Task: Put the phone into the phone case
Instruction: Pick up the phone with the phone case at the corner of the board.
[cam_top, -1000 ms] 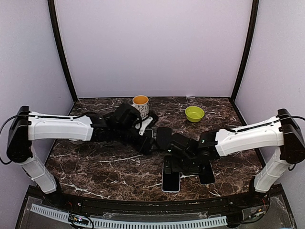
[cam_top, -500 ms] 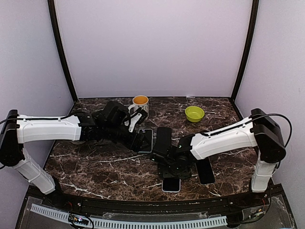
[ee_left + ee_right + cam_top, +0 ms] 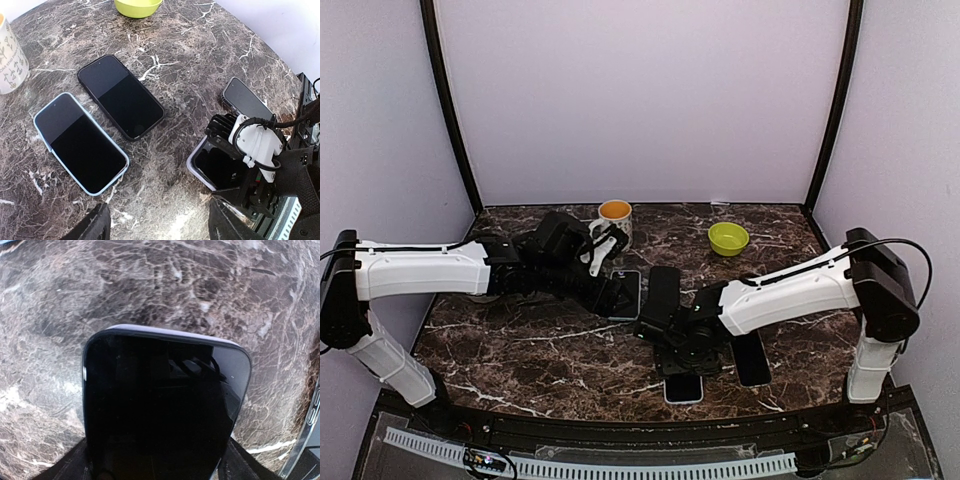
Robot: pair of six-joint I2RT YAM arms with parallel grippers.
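Right claw (image 3: 682, 362): low over the table (image 3: 540, 350), straddling a lavender-edged phone (image 3: 160, 405) that lies flat, screen up. One dark finger (image 3: 65, 467) sits at each long side of it. The jaws stand wide, but I cannot tell whether they press the phone's edges or only flank them. The phone's near end pokes out from under the claw in the overhead view. Position: well toward the near edge from the white mug (image 3: 615, 222) and somewhat to its right.

Left claw (image 3: 159, 225): jaws apart, nothing between them. Bare marble shows between its two fingers (image 3: 95, 227). It hovers a short way to the near side of the mug.

Other items, all placed from the mug:
- Blue-rimmed phone (image 3: 80, 142): flat, screen up, just to the near side of the mug and right by the left claw.
- Black phone (image 3: 121, 103): flat, beside the blue-rimmed one on its side away from the mug. The two lie roughly parallel with a narrow gap between them.
- Grey-rimmed phone (image 3: 245, 98): flat, farthest from the mug, just beyond the lavender-edged phone and near the right arm's forearm.
- Green bowl (image 3: 728, 238): about level with the mug, well apart from it to the right, toward the back of the table.

Mug stands upright, with an orange interior.

All four slabs show dark faces. I cannot tell which, if any, is an empty case.
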